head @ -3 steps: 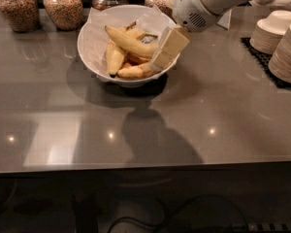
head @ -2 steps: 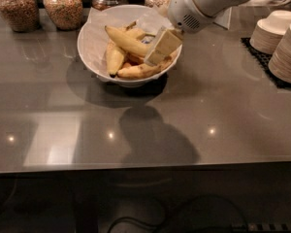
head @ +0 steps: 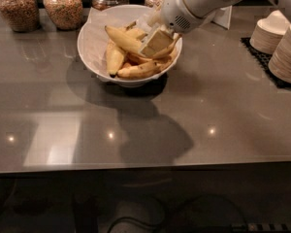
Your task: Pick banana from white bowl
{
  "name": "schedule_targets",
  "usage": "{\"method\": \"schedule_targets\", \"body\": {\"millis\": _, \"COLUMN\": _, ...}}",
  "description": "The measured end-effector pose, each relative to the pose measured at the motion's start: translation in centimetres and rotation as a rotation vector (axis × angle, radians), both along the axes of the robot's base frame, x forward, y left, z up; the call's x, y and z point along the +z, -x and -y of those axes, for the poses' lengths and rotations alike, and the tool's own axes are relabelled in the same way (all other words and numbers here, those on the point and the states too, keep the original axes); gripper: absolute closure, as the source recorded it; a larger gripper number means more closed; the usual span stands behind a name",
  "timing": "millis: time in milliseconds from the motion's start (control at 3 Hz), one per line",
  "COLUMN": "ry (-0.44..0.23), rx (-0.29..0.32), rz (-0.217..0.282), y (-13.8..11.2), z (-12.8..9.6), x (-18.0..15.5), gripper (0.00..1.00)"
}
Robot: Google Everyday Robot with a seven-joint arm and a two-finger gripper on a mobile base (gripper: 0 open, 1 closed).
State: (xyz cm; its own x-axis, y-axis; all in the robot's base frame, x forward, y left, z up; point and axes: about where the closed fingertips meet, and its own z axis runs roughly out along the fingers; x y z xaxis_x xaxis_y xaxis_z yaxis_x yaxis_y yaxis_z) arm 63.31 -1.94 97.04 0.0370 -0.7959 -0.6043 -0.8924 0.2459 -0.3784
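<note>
Gripper (head: pixel 156 41) down inside white bowl (head: pixel 89 42), mid-table nr far edge, right at the banana (head: pixel 122 38) lying atop the pile. Grip state: can't tell. Jars (head: pixel 63 6) at far-left corner.

White bowl (head: pixel 93 57) on the worktop (head: pixel 208 110). In it, the banana (head: pixel 122 39) lies on top of other bananas (head: pixel 114 59). My tool (head: pixel 155 43) is inside the bowl's right half, at the banana's right end. Jars (head: pixel 63 6) stand behind the bowl, to its left; stacked bowls (head: pixel 281 45) lie well to its right.
</note>
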Motion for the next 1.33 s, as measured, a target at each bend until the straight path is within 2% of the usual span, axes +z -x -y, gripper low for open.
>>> {"method": "schedule_targets", "body": {"millis": 333, "ry": -0.008, "rx": 0.001, "rz": -0.013, "y": -1.1, "z": -0.6, "x": -0.8, "gripper": 0.31}}
{"method": "schedule_targets", "body": {"millis": 667, "ry": -0.014, "rx": 0.000, "rz": -0.032, "y": -1.9, "z": -1.0, "x": -1.9, "gripper": 0.31}}
{"method": "schedule_targets", "body": {"millis": 1333, "ry": -0.018, "rx": -0.024, "rz": -0.070, "y": -3.1, "z": -0.7, "x": -3.6, "gripper": 0.38}}
